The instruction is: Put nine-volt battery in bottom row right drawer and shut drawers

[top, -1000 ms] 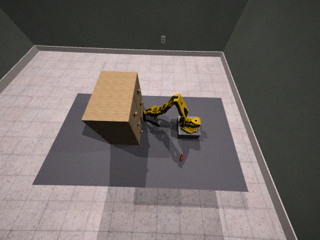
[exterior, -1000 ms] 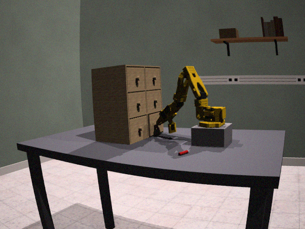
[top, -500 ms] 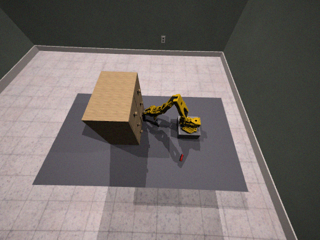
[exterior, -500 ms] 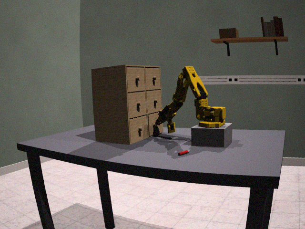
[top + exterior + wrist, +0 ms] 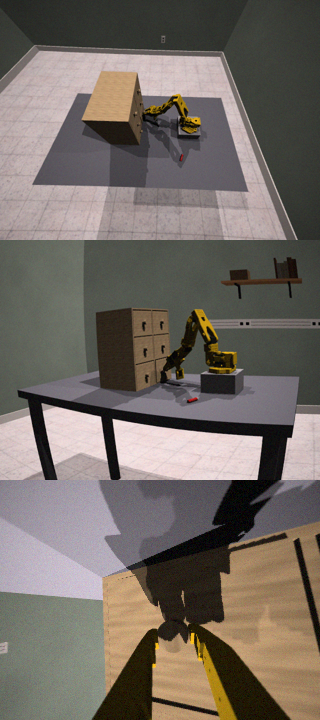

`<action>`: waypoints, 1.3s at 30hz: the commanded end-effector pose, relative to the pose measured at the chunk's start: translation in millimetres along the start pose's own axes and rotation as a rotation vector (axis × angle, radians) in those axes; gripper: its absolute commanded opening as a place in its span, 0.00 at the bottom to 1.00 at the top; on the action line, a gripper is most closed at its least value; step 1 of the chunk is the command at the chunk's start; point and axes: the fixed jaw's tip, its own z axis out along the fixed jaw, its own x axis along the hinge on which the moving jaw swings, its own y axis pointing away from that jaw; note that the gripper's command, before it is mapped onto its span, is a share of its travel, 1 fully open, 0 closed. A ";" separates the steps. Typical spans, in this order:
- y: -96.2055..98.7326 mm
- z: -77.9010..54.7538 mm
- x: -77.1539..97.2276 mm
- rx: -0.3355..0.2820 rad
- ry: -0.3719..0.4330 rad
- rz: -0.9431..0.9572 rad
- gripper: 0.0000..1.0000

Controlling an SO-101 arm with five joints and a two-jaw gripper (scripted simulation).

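Observation:
The wooden chest (image 5: 113, 95) (image 5: 113, 348) stands on the table with two columns of three drawers, all fronts looking flush. My gripper (image 5: 142, 116) (image 5: 163, 374) (image 5: 174, 642) is low at the bottom right drawer (image 5: 160, 366) (image 5: 260, 610) and is shut on its knob (image 5: 172, 629), which shows between the two fingers in the wrist view. I see no nine-volt battery in any view. A small red cylinder-like thing (image 5: 181, 157) (image 5: 192, 400) lies on the table in front of the arm's base, well away from the gripper.
The arm stands on a grey block (image 5: 188, 134) (image 5: 222, 382) to the right of the chest. The dark table top (image 5: 77, 167) (image 5: 258, 405) reaches well beyond chest and block. A wall shelf hangs far behind.

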 end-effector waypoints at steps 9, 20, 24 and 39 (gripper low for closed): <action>-3.9 3.1 2.6 0.011 0.008 0.002 0.00; -3.9 3.1 2.6 0.011 0.008 0.002 0.00; -3.9 3.1 2.6 0.011 0.008 0.002 0.00; -1.0 0.5 1.5 0.003 0.005 0.001 0.00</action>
